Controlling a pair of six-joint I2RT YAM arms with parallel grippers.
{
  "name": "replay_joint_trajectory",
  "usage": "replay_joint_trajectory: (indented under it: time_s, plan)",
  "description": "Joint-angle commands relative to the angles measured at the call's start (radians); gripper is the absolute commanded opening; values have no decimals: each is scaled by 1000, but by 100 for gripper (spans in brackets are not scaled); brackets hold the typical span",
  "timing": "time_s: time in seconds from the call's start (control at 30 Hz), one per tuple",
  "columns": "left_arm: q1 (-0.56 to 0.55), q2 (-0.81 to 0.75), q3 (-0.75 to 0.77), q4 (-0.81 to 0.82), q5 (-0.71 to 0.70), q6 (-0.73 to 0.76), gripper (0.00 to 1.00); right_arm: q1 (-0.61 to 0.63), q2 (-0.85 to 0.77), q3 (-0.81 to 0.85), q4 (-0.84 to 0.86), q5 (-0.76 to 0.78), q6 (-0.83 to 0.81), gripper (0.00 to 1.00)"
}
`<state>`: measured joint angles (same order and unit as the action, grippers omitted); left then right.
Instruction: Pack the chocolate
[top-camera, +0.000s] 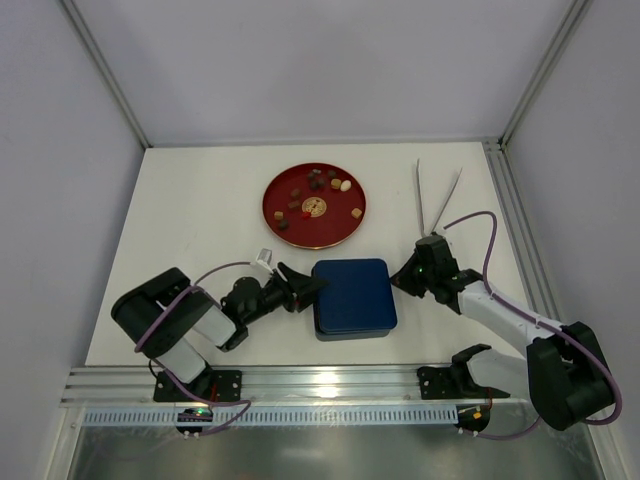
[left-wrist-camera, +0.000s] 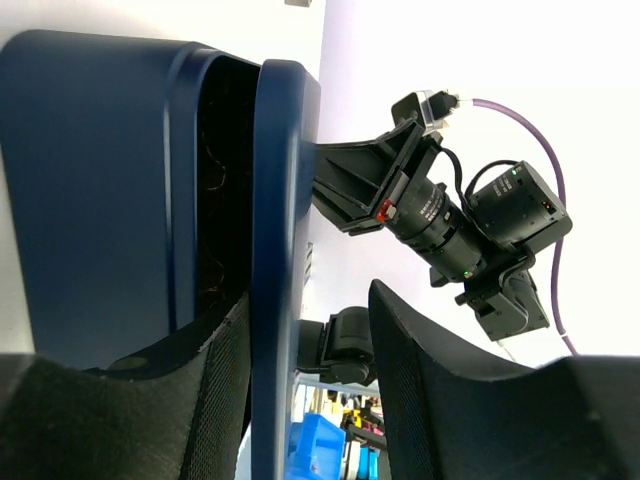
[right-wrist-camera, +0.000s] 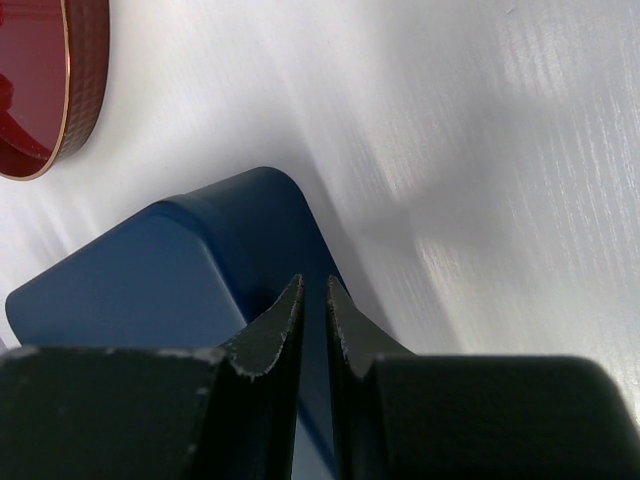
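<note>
Several tiny chocolates (top-camera: 318, 183), brown and cream, lie on a red plate (top-camera: 272, 216). A dark-blue box under its square lid (top-camera: 352, 295) sits near the table's front. My left gripper (top-camera: 301, 286) is open at the box's left edge. In the left wrist view the left gripper (left-wrist-camera: 310, 295) straddles the lid's rim (left-wrist-camera: 285, 200), which stands apart from the box base (left-wrist-camera: 100, 180) with a dark gap between. My right gripper (top-camera: 408, 277) is at the box's right edge. In the right wrist view the right gripper (right-wrist-camera: 312, 285) is nearly shut, tips against the blue box (right-wrist-camera: 150, 270).
Metal tongs (top-camera: 440, 195) lie at the back right of the white table. The red plate's edge (right-wrist-camera: 50, 90) shows in the right wrist view. The right arm's camera (left-wrist-camera: 470, 225) shows beyond the lid. An aluminium rail (top-camera: 330, 385) runs along the front edge.
</note>
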<state>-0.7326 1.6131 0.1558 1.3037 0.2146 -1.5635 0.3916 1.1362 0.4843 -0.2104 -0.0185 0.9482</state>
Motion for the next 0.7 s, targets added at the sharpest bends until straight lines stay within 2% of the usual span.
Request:
replay_joint_trajectory:
  time_s: [0.0, 0.67]
  plan:
    - [18, -16, -12, 243, 25, 14, 48, 7, -23, 4, 16, 14, -3, 16]
    - [108, -39, -32, 240, 112, 13, 50, 7, -16, 0, 14, 48, -5, 16]
